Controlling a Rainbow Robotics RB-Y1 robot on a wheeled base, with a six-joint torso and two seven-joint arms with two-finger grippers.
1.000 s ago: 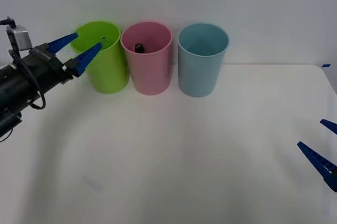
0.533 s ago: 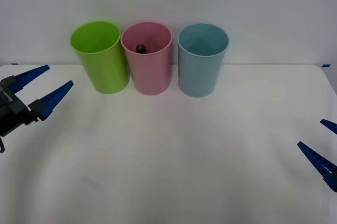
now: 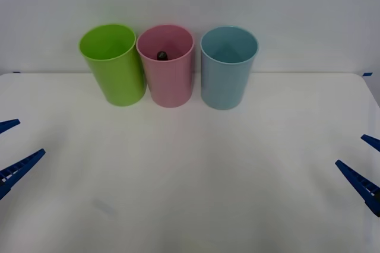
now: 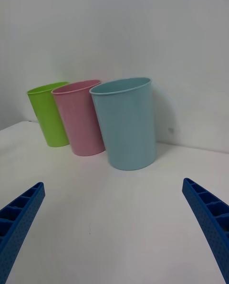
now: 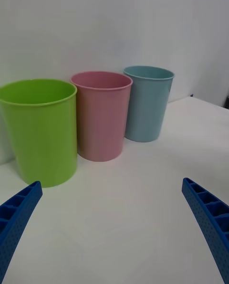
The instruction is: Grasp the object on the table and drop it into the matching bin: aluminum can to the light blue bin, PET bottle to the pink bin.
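Observation:
The PET bottle (image 3: 161, 55) lies inside the pink bin (image 3: 168, 75); only its black cap shows through the opening. The pink bin stands at the back of the table (image 3: 196, 170), with the light blue bin (image 3: 227, 72) to its right. My left gripper (image 3: 32, 136) is high above the table's left edge, open and holding nothing. At the right edge, my right gripper (image 3: 349, 149) is also open and holding nothing. In the left wrist view the pink bin (image 5: 101, 117) and light blue bin (image 5: 145, 105) stand well beyond the open left gripper (image 5: 111, 184). The right gripper (image 4: 113, 183) faces the light blue bin (image 4: 126, 124).
A lime green bin (image 3: 114, 66) stands left of the pink bin, nearly touching it. All three bins sit close to the white back wall. Small blue marks show at the table's far corners.
The left arm has drawn back from beside the green bin's rim to the table's left edge, staying open. The right arm has not moved.

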